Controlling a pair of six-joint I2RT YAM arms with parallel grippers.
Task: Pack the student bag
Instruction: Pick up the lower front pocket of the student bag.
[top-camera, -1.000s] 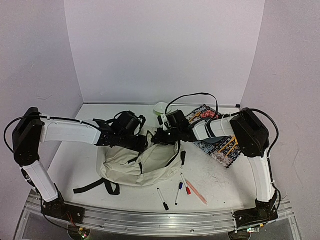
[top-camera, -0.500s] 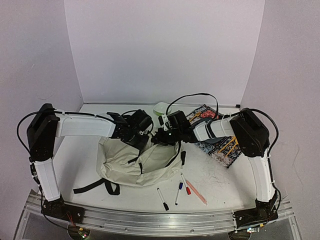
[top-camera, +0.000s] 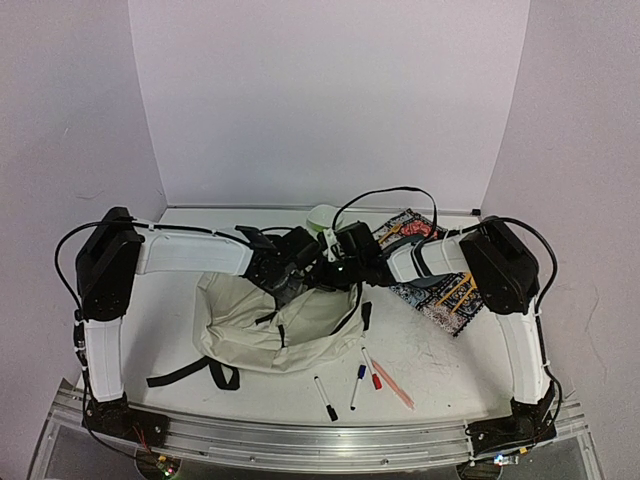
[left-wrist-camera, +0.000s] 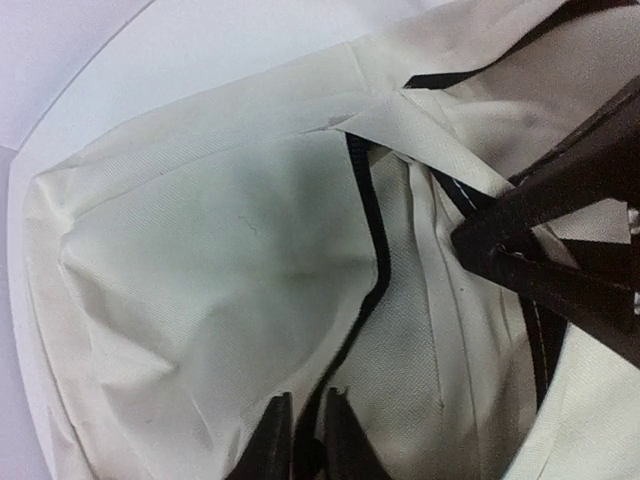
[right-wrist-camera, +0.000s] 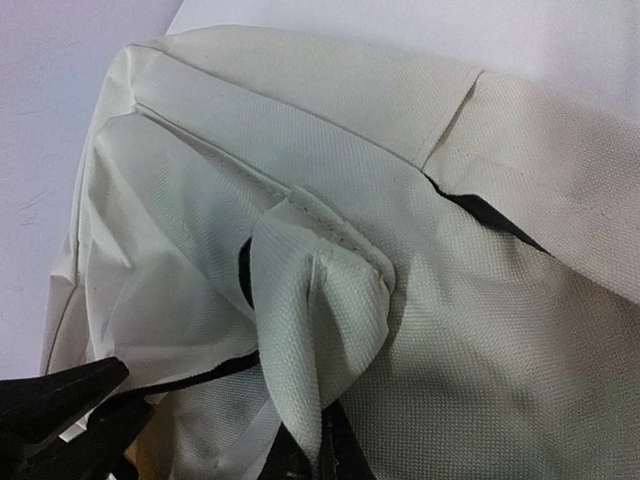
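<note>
The student bag (top-camera: 265, 330) is a cream fabric backpack with black zipper lines and straps, lying in the middle of the table. Both grippers are at its far top edge, close together. My left gripper (top-camera: 293, 277) has its fingers nearly closed around the black zipper line (left-wrist-camera: 365, 250) of the bag; in the left wrist view the gripper (left-wrist-camera: 307, 400) sits at the bottom edge. My right gripper (top-camera: 322, 272) pinches a raised fold of cream fabric (right-wrist-camera: 325, 300) beside the zipper; its tips (right-wrist-camera: 322, 445) are mostly hidden by the fold. What is inside the bag is hidden.
Three markers (top-camera: 357, 385) and a pink pen (top-camera: 392, 384) lie in front of the bag. A patterned notebook (top-camera: 440, 290) with pencils lies to the right under the right arm. A pale round object (top-camera: 322, 215) sits at the back. A black strap (top-camera: 190, 372) trails left.
My left arm has moved right along the bag's top edge until its gripper is next to the right gripper. The right arm and the bag's fold have stayed put.
</note>
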